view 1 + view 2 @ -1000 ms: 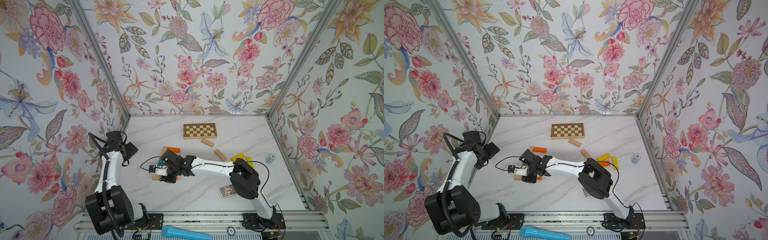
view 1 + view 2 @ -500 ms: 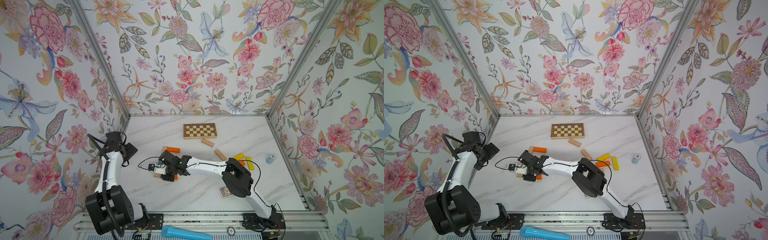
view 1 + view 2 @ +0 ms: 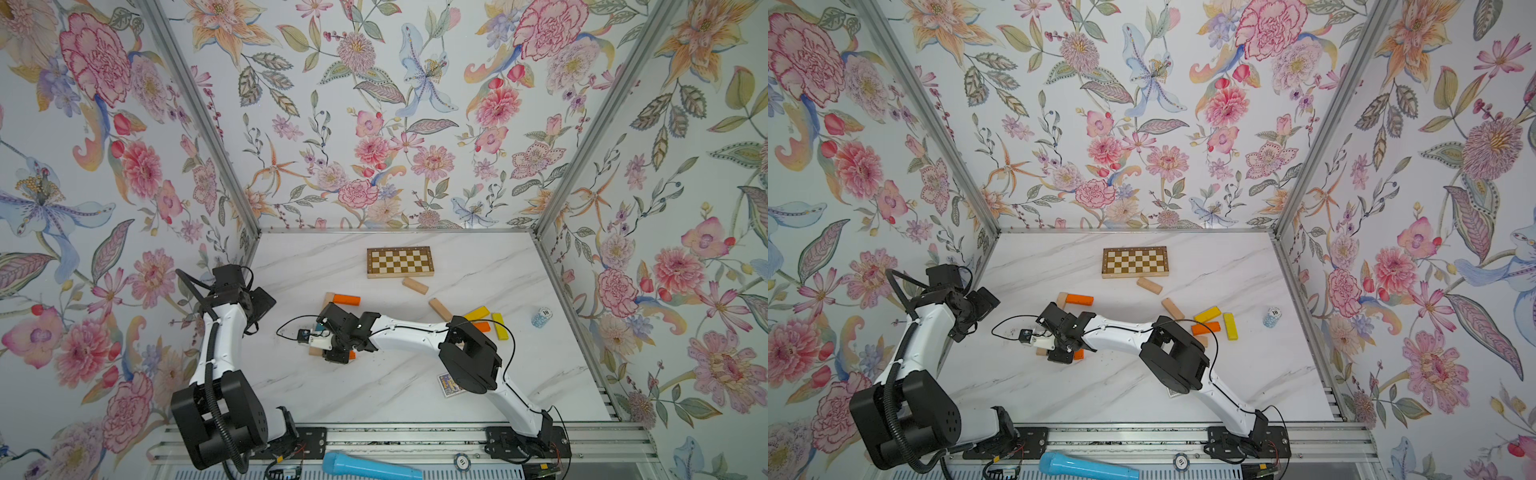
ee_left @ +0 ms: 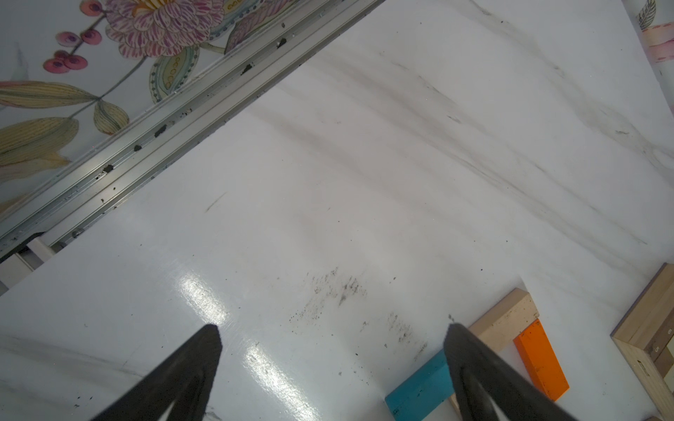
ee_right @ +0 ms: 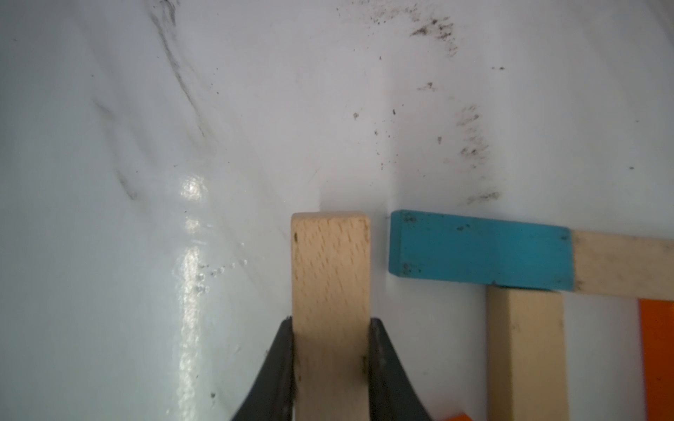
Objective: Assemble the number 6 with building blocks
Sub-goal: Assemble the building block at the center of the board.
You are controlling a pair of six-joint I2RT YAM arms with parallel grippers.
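While tight on a pale block (image 5: 330, 262) beside the teal block (image 5: 481, 249), right gripper (image 5: 330, 323); left gripper (image 4: 332, 330) agape, empty.

We find the chessboard (image 3: 400, 262) upper centre on the worktop (image 3: 374, 390), building blocks (image 3: 500, 326) to its lower right, the microphone (image 3: 370, 468) at bottom centre.

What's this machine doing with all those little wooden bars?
It is laying blocks into a figure 6. Its right hand is shut on a pale block, holding it beside the end of a teal block, a small gap between them. The teal one belongs to a partly built shape with an orange block. The left hand is open and empty, off to the side. Spare blocks lie loose near the board.
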